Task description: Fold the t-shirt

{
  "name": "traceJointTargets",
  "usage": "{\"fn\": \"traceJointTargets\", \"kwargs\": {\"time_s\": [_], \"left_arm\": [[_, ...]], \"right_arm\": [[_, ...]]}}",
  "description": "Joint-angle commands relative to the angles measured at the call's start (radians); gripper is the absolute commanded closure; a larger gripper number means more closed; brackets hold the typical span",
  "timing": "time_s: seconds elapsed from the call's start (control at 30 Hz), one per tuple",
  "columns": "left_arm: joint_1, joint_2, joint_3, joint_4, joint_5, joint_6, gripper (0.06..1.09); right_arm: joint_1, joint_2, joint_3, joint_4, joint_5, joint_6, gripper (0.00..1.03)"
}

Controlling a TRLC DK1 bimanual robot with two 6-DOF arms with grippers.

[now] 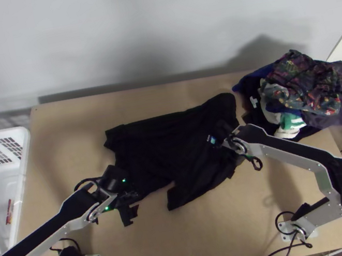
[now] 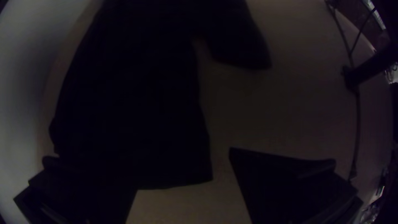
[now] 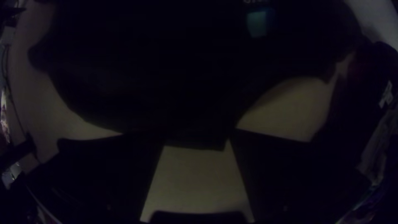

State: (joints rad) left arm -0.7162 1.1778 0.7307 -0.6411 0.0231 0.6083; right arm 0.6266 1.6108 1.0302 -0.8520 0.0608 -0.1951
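Note:
The black t-shirt (image 1: 163, 145) lies spread with uneven edges mid-table, a flap slanting toward the near side; a small teal patch shows on it. At its left end my left gripper (image 1: 125, 202) is low, beside the near corner. In the left wrist view my left gripper (image 2: 184, 170) stands open, and the shirt (image 2: 137, 103) extends between and past its fingers. My right gripper (image 1: 228, 142) is over the shirt's right part. In the right wrist view my right gripper (image 3: 197, 135) is open, with an edge of the shirt (image 3: 178, 91) between its fingertips.
A heap of mixed clothes (image 1: 306, 89) lies at the table's back right, close to the shirt. A white basket (image 1: 25, 152) stands at the left edge. Bare wood (image 1: 214, 231) shows along the near side, with cables by the arm bases.

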Motion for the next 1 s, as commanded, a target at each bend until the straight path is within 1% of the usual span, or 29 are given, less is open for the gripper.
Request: {"fn": "traceJointTargets", "kwargs": {"time_s": [0.0,0.27,0.33,0.37,0.4,0.5,0.8,0.9,0.93,0.97], "left_arm": [[-0.003,0.009,0.003,-0.012,0.008,0.001,0.17],[-0.051,0.04,-0.037,-0.009,0.012,0.01,0.17],[-0.037,0.057,-0.033,0.001,0.005,0.008,0.17],[-0.025,0.062,-0.03,0.008,0.005,0.01,0.17],[-0.014,0.065,-0.028,0.018,0.003,0.011,0.19],[0.012,0.083,-0.02,0.027,0.003,0.019,0.2],[0.086,0.117,-0.017,0.043,0.003,0.068,0.2],[0.092,0.126,-0.027,0.047,0.003,0.076,0.2],[0.095,0.128,-0.027,0.047,0.003,0.077,0.23],[0.1,0.128,-0.027,0.047,0.003,0.077,0.24]], "right_arm": [[-0.007,0.017,0.005,0.025,0.002,-0.003,0.33],[-0.019,0.041,0.022,0.042,0.002,-0.012,0.34],[-0.021,0.041,0.024,0.042,0.002,-0.013,0.34],[-0.022,0.04,0.024,0.044,0.002,-0.017,0.37],[-0.022,0.04,0.024,0.045,0.002,-0.018,0.39],[-0.024,0.038,0.019,0.045,0.001,-0.02,0.42],[-0.024,0.035,0.011,0.051,0.001,-0.02,0.42],[-0.024,0.034,0.004,0.071,0.001,-0.024,0.54],[-0.022,0.034,0.004,0.076,0.001,-0.027,0.58],[-0.022,0.034,0.002,0.082,0.002,-0.029,0.59]]}}
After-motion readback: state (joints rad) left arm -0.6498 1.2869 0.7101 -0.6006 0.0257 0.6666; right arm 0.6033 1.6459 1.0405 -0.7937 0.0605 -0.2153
